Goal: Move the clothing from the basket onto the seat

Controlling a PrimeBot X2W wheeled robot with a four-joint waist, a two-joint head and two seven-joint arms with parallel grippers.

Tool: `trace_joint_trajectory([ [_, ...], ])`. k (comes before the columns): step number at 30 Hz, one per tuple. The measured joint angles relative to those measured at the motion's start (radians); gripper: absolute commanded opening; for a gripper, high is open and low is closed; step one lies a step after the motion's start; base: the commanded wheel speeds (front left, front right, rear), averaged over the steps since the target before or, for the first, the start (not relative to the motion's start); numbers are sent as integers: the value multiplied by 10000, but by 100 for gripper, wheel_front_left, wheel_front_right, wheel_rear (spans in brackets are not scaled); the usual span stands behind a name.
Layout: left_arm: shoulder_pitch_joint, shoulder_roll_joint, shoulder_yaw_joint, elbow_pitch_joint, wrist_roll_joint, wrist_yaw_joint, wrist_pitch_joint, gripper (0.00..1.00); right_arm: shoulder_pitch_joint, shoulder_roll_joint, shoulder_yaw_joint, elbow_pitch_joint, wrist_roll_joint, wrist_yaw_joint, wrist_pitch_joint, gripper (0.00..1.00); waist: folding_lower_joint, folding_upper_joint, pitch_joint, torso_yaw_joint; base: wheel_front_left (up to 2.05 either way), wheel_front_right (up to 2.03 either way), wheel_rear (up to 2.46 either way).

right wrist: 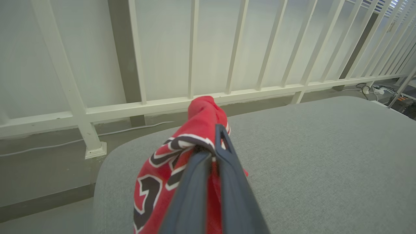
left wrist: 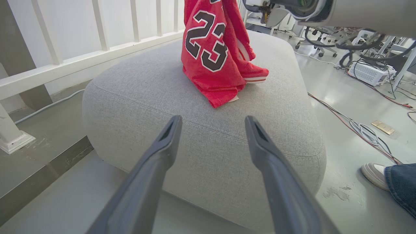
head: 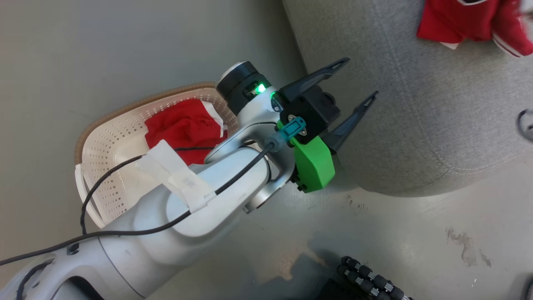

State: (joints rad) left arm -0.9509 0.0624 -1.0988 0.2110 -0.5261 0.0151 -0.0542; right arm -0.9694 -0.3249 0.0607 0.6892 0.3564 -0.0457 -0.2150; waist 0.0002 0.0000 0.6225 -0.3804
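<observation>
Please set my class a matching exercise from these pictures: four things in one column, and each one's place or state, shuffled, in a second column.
Things
1. left pincer
2. right pincer
3. jersey
4. basket

States
A. holds a red garment
B. open, empty
C. lower end resting on the grey seat
D. shut on the jersey

Pairs: 1-B, 2-D, 3-C, 4-A

Grey floor, white railing — perhaps chairs beyond
</observation>
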Motion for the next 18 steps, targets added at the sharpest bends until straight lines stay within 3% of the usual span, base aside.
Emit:
trace_joint_trajectory([
  [4, -2, 167, -10, 10, 6, -2, 2, 100, 325, 353, 136, 550, 0, 2, -58, 0, 0, 0, 219, 81, 0, 0, 0],
  [14, -4, 270, -19, 6, 6, -31, 23, 100, 355, 454, -113, 1588, 150, -13, -150, 0, 0, 0, 403, 283, 0, 0, 0],
  [15, -4, 280, -13, 8, 6, -31, 23, 100, 355, 464, -111, 1632, 150, -13, -176, 29, -1, 0, 404, 285, 0, 0, 0],
  [16, -4, 280, -12, 8, 6, -31, 21, 100, 344, 462, -109, 1685, 150, -8, -180, 48, -1, 0, 403, 284, 0, 0, 0],
  [17, -4, 282, -8, 10, 6, -31, 21, 100, 336, 462, -92, 1747, 150, 6, -192, 80, -1, 0, 399, 280, 0, 0, 0],
  [18, -4, 307, 4, 13, 6, -31, 21, 100, 335, 485, -54, 1802, 148, 21, -196, 100, -1, 0, 388, 268, 0, 0, 0],
])
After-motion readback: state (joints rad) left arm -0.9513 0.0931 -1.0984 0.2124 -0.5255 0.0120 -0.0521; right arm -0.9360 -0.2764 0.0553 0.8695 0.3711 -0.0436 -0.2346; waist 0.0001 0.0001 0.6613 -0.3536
